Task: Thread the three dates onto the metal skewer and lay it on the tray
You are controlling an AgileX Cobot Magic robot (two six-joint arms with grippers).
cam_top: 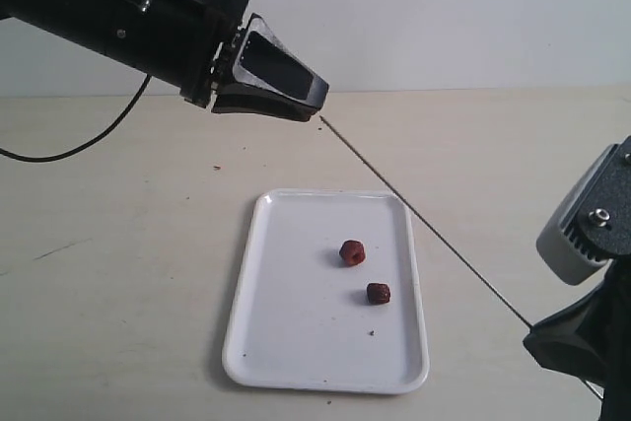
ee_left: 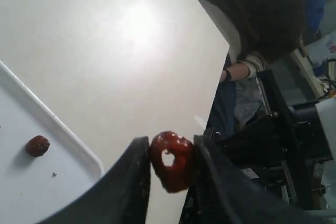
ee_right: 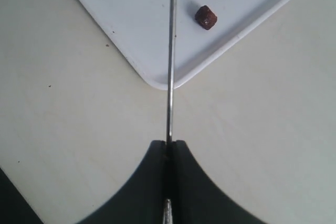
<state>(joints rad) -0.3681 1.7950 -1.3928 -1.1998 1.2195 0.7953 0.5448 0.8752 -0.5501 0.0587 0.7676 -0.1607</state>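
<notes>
My left gripper [cam_top: 314,111] hangs above the table behind the tray, shut on one date [ee_left: 181,174], a glossy red-brown lump with a hole through it, pinched between both fingers. Two more dates [cam_top: 352,252] [cam_top: 379,293] lie on the white tray [cam_top: 286,322]. The thin metal skewer [cam_top: 424,222] slants up from my right gripper [cam_top: 537,330], which is shut on its lower end, to a tip right at the left fingertips. The skewer does not show in the left wrist view. In the right wrist view the skewer [ee_right: 170,51] crosses over the tray [ee_right: 131,19].
The pale tabletop [cam_top: 118,273] surrounds the tray. A black cable [cam_top: 89,145] trails from the left arm over the table's back left. Beyond the table's far edge in the left wrist view sit a person [ee_left: 252,24] and dark equipment [ee_left: 273,129].
</notes>
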